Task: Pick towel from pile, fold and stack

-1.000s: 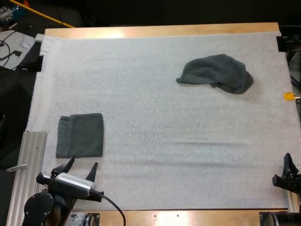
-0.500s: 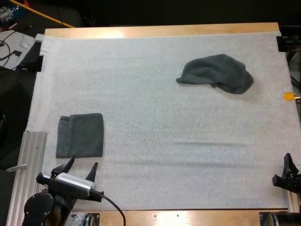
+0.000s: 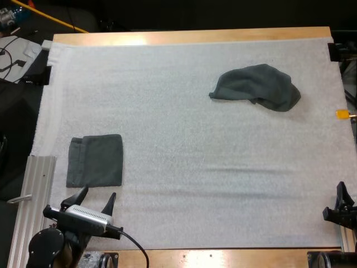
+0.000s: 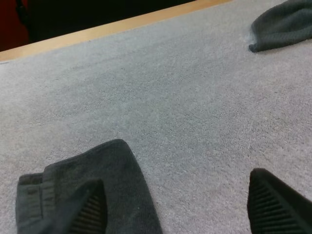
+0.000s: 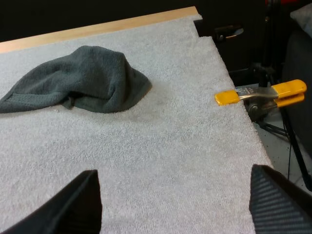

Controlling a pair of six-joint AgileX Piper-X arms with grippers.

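Two dark grey-green terry towels lie on the white mat [image 3: 184, 139], well apart from each other. The crumpled towel [image 3: 255, 86] sits in a loose heap towards the far right of the mat, and the folded towel [image 3: 95, 161] lies flat as a neat rectangle near the left edge, on the near side. Neither has shifted since a second ago, and no fold or crease looks different.

My left gripper [image 3: 98, 194] hangs just short of the folded towel's near edge, its two black fingers spread wide and holding nothing. In the left wrist view one finger [image 4: 90, 207] shows over that towel's corner, the other over bare mat.

My right gripper [image 5: 173, 175] waits at the near right edge of the mat, fingers likewise wide apart and empty, facing the crumpled towel from well back. Both arms are exactly where they were in the earlier frames. The wooden table [image 3: 195, 36] shows along the far border.
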